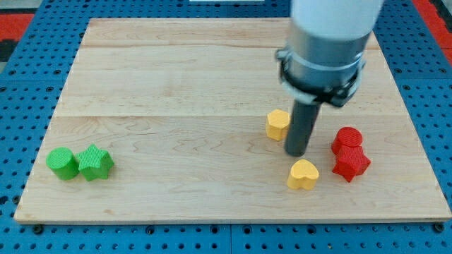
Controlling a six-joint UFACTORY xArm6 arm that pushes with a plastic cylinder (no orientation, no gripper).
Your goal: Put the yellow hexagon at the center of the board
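The yellow hexagon [278,124] lies right of the board's [176,70] centre, a little apart from my tip [296,153]. I have no jaws, only a rod. Step in hand: bringing my tip to the hexagon. Next: make contact, steer toward centre. No containers present. A yellow heart [304,174] sits nearer.

High oblique view over board [176,77]

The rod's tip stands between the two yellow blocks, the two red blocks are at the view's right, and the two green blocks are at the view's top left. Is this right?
Not quite. In the camera view the two green blocks, a cylinder and a star, lie at the view's bottom left, not the top left. The rest holds: my tip stands between the yellow hexagon and the yellow heart, with the red blocks at the right.
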